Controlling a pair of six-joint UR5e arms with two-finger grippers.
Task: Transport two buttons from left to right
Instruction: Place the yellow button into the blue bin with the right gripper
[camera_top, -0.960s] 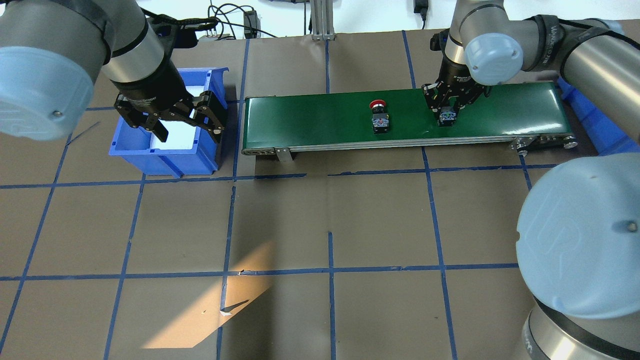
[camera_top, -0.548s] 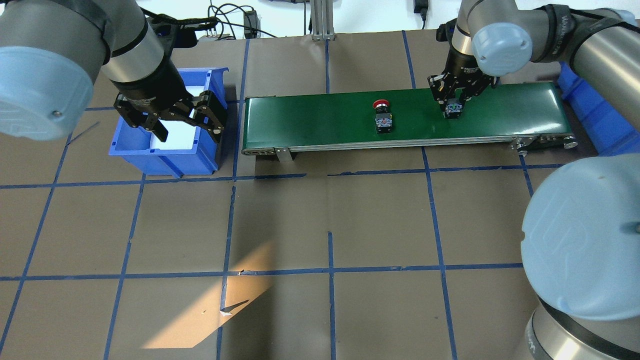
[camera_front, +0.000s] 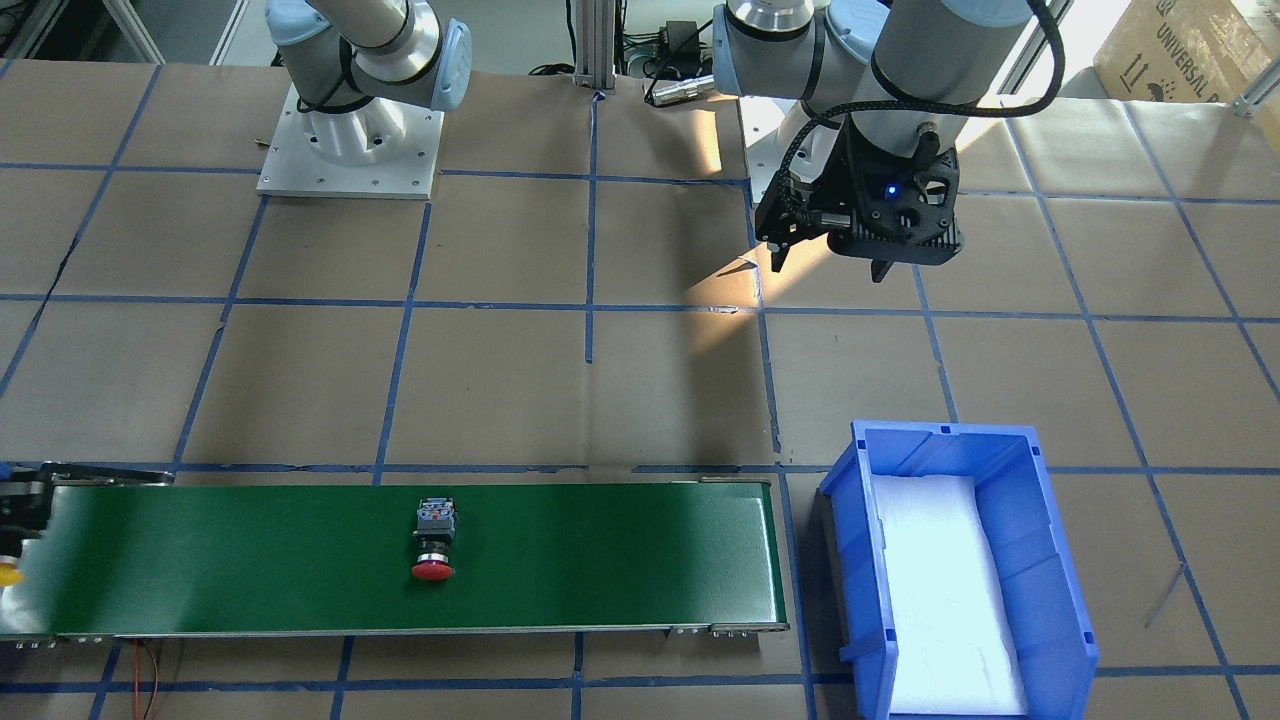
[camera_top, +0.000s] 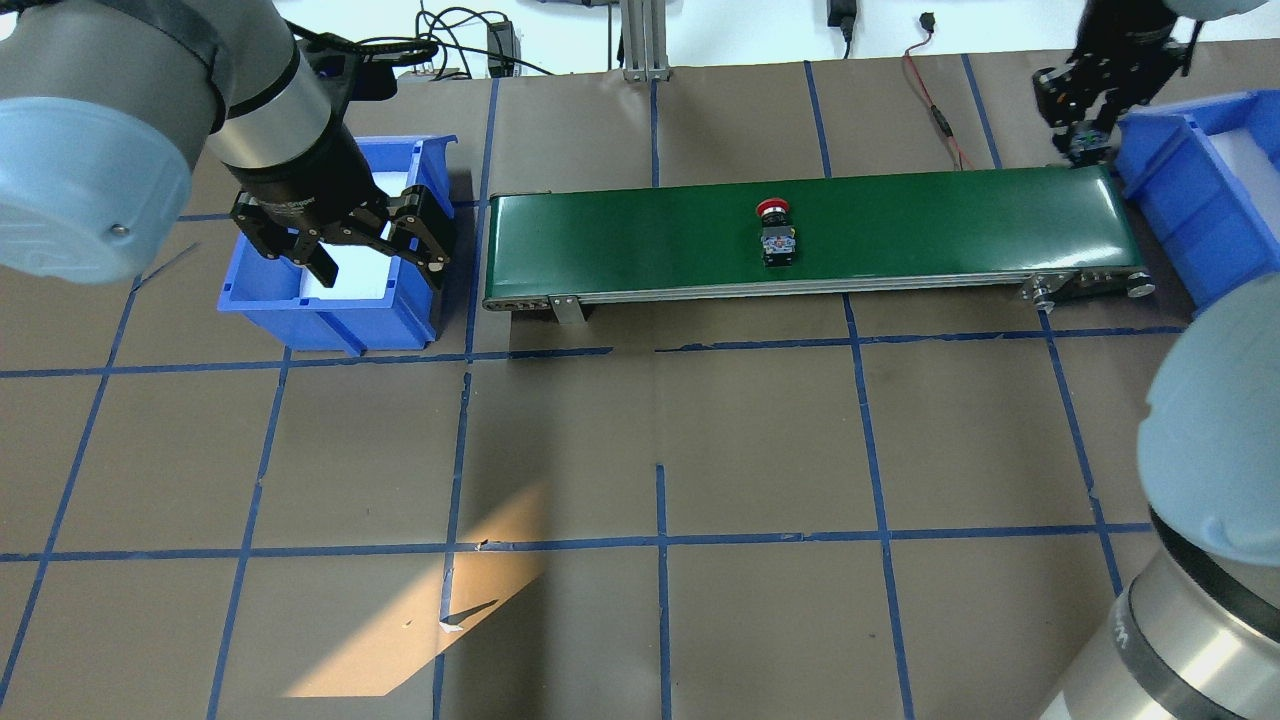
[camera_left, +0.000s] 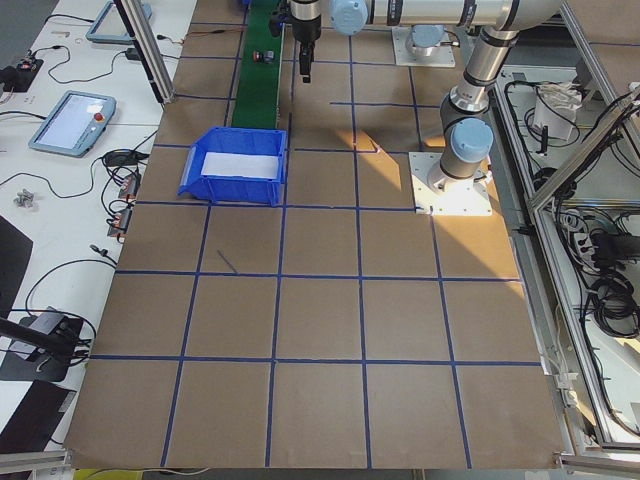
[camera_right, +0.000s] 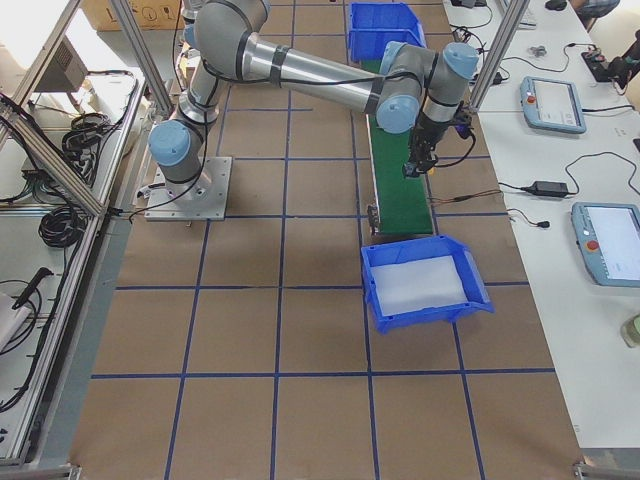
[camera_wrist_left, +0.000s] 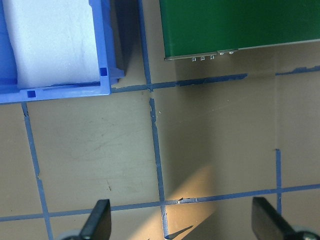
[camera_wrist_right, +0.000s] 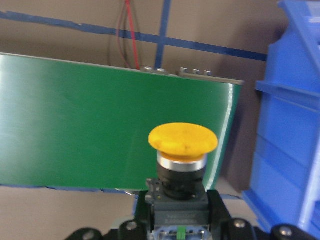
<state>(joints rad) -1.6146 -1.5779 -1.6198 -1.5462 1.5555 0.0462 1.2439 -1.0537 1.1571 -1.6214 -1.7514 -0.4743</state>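
The red button (camera_top: 775, 232) lies on its side on the green conveyor belt (camera_top: 620, 235), right of the middle; it also shows in the front view (camera_front: 433, 545). My right gripper (camera_top: 1085, 140) is shut on the yellow button (camera_wrist_right: 182, 150) by its black body. It holds the button in the air above the belt's right end, next to the right blue bin (camera_top: 1200, 200). The yellow cap shows at the front view's left edge (camera_front: 8, 575). My left gripper (camera_top: 345, 240) is open and empty, above the bare table near the left blue bin (camera_top: 330, 310).
The left blue bin (camera_front: 1060, 560) holds only a white foam pad. The right blue bin (camera_wrist_right: 295, 150) stands just past the belt's end. A red cable (camera_top: 935, 110) lies behind the belt. Blue tape lines cross the brown table.
My right gripper has lifted the yellow button off the belt and carried it right, to the belt's end beside the bin. The red button has drifted slightly right. The left arm has not moved.
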